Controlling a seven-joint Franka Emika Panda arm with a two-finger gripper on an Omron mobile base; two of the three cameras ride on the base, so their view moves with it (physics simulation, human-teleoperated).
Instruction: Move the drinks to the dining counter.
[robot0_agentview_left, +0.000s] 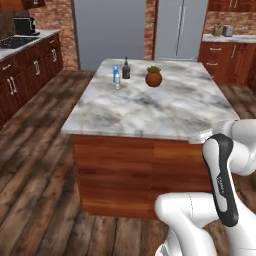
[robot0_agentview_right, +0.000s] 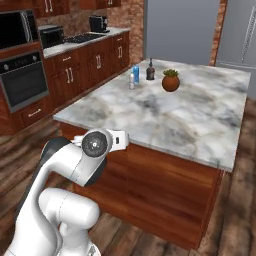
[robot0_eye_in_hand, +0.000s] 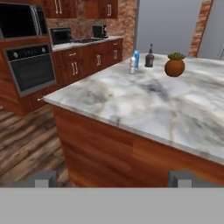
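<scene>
i'm looking across the marble worktop (robot0_eye_in_hand: 144, 100): the black bottle (robot0_eye_in_hand: 150, 57), blue carton (robot0_eye_in_hand: 136, 58) and clear water bottle (robot0_eye_in_hand: 132, 65) cluster at its far end, near the potted plant (robot0_eye_in_hand: 175, 64). my gripper (robot0_eye_in_hand: 114, 178) is spread wide, empty, hanging off the near edge well apart from them.

Brick walls (robot0_agentview_left: 55, 15), dark wood plank floor (robot0_agentview_left: 35, 165), reddish cabinets (robot0_agentview_right: 85, 70), marble-topped island (robot0_agentview_left: 150, 107).

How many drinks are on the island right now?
3 visible, clustered at the far side left of the plant pot: black bottle, blue carton, clear bottle just in front of the carton. Another may be hidden behind them.
</scene>
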